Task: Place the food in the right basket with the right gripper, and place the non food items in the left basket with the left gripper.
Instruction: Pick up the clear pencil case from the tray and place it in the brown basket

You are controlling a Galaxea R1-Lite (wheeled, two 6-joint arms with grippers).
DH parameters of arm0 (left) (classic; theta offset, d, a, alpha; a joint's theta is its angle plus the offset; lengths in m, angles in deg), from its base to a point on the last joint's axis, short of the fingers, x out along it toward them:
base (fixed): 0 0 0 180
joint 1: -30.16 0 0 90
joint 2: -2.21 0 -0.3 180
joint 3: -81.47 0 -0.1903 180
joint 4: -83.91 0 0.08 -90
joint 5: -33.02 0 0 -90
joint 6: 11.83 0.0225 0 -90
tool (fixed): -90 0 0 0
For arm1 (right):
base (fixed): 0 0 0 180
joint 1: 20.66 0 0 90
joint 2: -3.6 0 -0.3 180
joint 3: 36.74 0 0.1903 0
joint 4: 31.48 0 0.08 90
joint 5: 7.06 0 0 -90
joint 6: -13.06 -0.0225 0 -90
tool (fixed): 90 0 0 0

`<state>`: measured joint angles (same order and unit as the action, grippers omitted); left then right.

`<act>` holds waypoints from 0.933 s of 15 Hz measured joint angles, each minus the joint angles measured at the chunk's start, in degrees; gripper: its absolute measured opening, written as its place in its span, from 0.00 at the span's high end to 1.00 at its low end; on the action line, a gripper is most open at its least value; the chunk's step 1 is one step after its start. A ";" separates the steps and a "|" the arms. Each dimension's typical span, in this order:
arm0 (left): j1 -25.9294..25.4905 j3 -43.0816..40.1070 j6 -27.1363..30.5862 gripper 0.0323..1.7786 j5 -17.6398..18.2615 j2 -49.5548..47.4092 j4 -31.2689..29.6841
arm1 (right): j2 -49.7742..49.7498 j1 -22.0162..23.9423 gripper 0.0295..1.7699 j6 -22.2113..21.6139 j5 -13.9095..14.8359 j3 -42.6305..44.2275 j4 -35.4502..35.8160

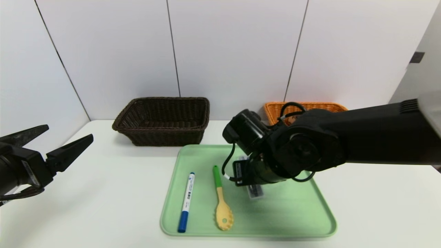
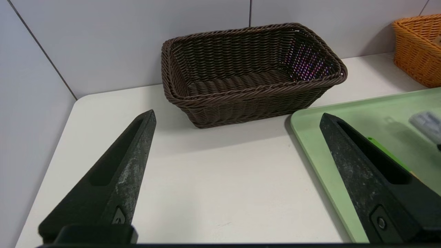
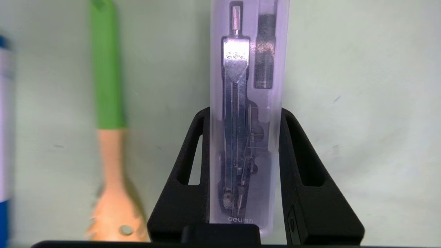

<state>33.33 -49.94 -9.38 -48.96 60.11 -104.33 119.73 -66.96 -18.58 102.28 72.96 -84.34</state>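
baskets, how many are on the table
2: the dark brown basket sits behind the green tray's left corner; the orange basket sits behind the right arm, mostly hidden.

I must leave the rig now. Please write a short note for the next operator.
Right gripper: shut on the clear oblong plastic case holding a metal compass, above the green tray.
Left gripper: open, parked at the table's left.
White marker with blue cap and yellow slotted spoon with green handle: on the tray.
Dark brown wicker basket: empty.
Orange wicker basket: contents mostly hidden.
Left: all three non-food items.
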 joint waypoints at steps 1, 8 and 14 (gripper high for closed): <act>-0.01 0.00 0.00 0.05 0.02 0.00 -0.02 | -1.33 -0.04 0.70 1.46 0.07 0.88 0.00; -0.01 -0.12 0.11 0.05 0.05 0.00 0.05 | -5.11 1.46 0.70 13.28 0.27 14.17 1.35; -0.01 -0.87 0.18 0.05 0.18 0.00 0.02 | 7.36 4.55 0.70 30.04 -0.11 25.19 19.24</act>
<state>33.32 -50.81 -9.20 -48.78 60.11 -104.31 127.09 -62.41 11.46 102.17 98.15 -65.10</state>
